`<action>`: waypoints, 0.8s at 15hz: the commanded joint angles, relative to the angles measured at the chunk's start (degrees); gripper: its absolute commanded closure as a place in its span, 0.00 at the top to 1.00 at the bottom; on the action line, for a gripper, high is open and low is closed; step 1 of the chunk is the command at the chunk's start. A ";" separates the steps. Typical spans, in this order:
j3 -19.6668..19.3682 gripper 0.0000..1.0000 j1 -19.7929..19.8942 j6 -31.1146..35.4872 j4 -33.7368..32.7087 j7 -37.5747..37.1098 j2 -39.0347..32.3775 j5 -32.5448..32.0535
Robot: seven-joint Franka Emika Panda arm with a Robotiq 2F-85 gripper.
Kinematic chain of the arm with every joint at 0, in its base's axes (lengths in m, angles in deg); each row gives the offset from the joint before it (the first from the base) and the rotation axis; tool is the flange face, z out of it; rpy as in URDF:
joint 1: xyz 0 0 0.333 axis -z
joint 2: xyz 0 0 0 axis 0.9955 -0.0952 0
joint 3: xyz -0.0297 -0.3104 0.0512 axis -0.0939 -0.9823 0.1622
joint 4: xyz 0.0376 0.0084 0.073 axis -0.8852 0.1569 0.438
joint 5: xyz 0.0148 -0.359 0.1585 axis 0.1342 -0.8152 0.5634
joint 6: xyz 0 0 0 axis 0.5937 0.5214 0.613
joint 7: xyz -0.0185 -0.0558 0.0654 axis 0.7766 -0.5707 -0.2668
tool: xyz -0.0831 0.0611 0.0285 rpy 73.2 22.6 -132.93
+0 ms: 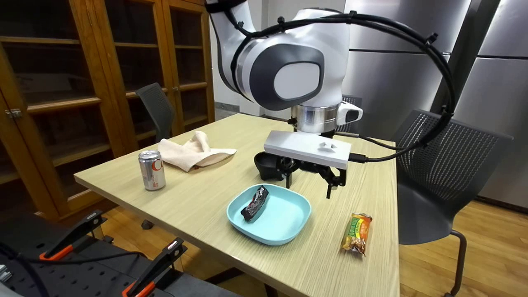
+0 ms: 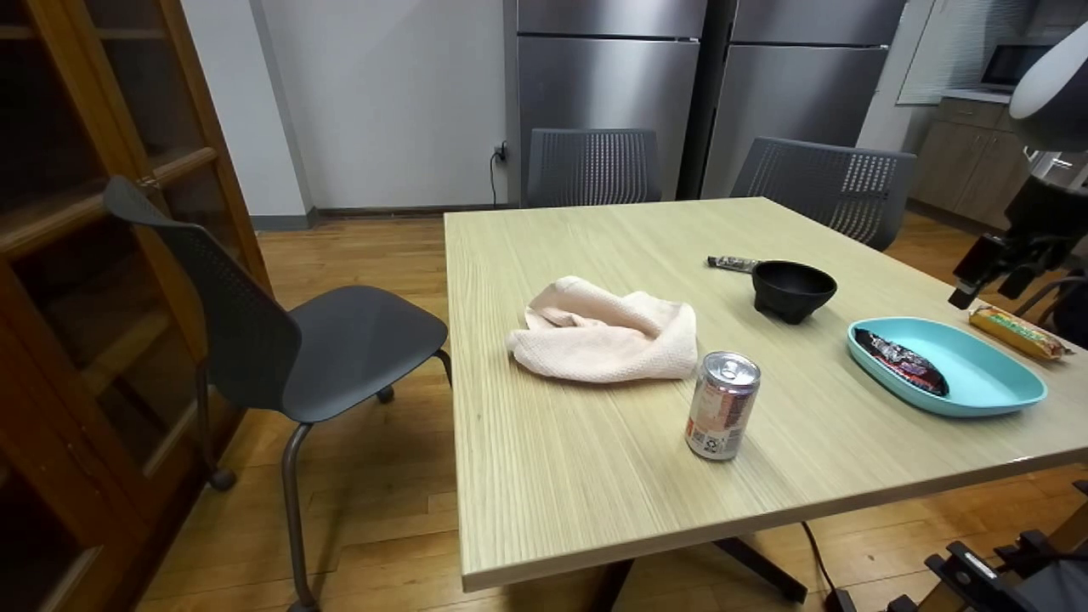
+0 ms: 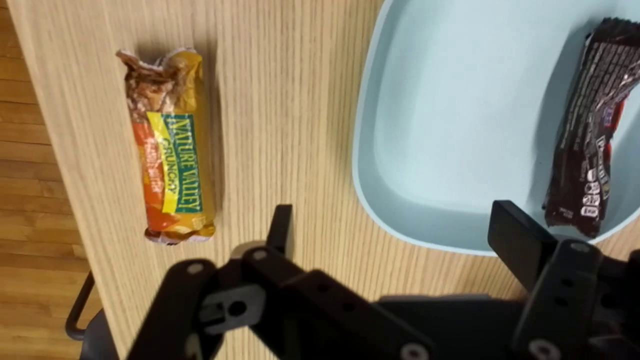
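Observation:
My gripper [image 1: 308,189] hangs over the table with its fingers wide apart and nothing between them. In the wrist view its jaws span from bare wood to the near rim of a light blue plate [image 3: 450,125]. On that plate lies a dark-wrapped bar [image 3: 585,140], close to one finger. A Nature Valley bar [image 3: 170,160] in a yellow and orange wrapper rests on the table, beyond the opposite finger. Just behind the gripper stands a black bowl [image 1: 267,167], also seen in an exterior view [image 2: 792,289]. The gripper touches none of these.
A silver can [image 2: 722,406] stands upright near a crumpled pale cloth [image 2: 612,336]. Behind the bowl lies a dark slim packet [image 2: 733,263]. Chairs [image 1: 437,177] stand around the table [image 1: 231,123]. Clamps with orange grips [image 1: 156,268] sit at the robot's mount.

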State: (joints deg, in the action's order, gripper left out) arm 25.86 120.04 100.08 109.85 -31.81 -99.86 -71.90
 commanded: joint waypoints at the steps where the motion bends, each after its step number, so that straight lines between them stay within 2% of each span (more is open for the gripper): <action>1: 0.22 1.00 0.29 -3.70 -6.82 -1.18 -2.92 2.27; 12: -2.16 1.00 1.89 -10.68 -21.46 -3.07 -12.43 1.84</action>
State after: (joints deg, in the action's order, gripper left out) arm 24.05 120.99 92.93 92.94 -33.58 -109.58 -69.89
